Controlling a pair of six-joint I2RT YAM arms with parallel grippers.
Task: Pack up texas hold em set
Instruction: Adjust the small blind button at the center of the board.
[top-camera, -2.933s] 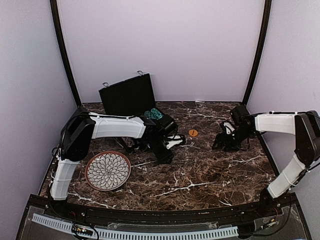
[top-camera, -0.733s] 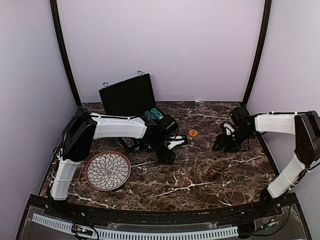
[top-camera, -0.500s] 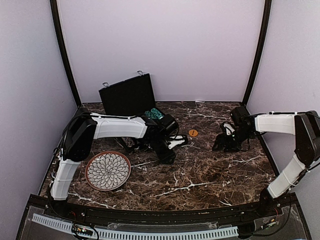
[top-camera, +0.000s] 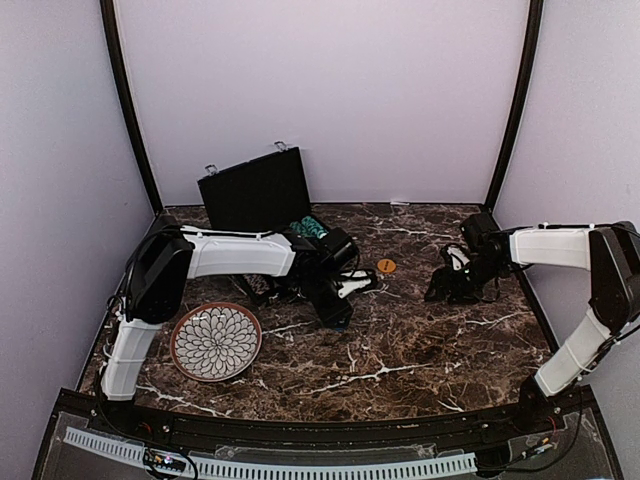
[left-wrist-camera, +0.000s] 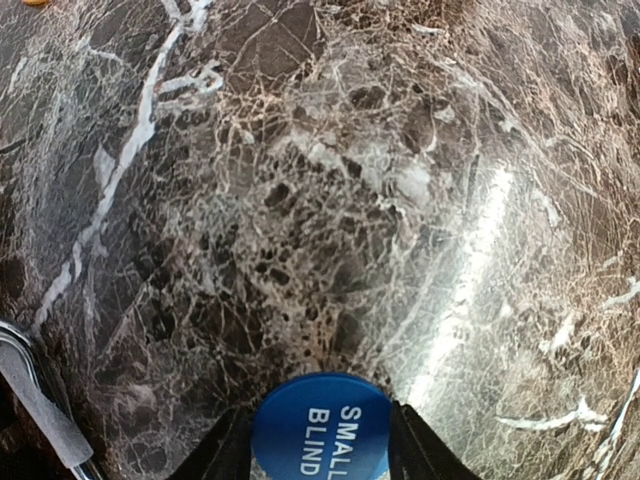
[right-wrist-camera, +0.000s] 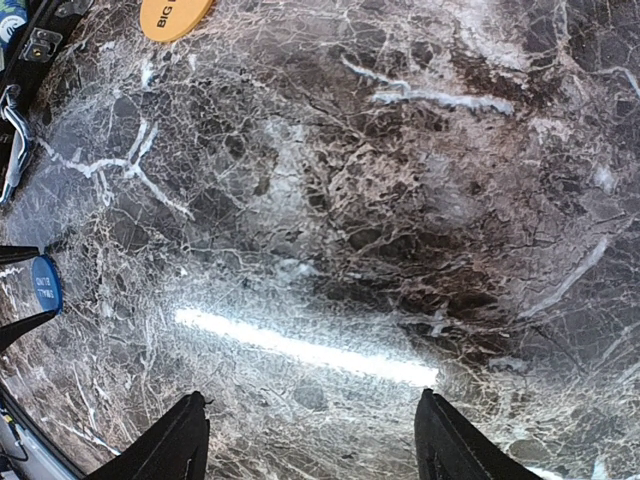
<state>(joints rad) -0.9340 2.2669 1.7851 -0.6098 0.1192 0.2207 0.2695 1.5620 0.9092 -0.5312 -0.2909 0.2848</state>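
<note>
The left claw (left-wrist-camera: 316, 418) pinches the blue button (left-wrist-camera: 320, 440), marked SMALL BLIND, by its rim, one finger against each side, low over the tabletop (left-wrist-camera: 300, 200). The grip looks thin: the disc is flat and smooth, and only its narrow edge meets the fingers. If the squeeze is uneven, the disc may pivot or pop out and roll away across the marble. I cannot tell whether it rests on the stone or hangs just above it, so a drag against the surface could also twist it loose.

The open briefcase (top-camera: 255, 190) stands behind this claw, beyond its wrist, so the carry means swinging back. A careless arc could knock the upright lid or disturb the chips (top-camera: 308, 228) inside.

The right claw (right-wrist-camera: 312, 398) is spread with nothing between its fingers. The orange button (right-wrist-camera: 175, 14) lies ahead of it, between the two claws. Both arms reaching inward together risk a collision.
</note>
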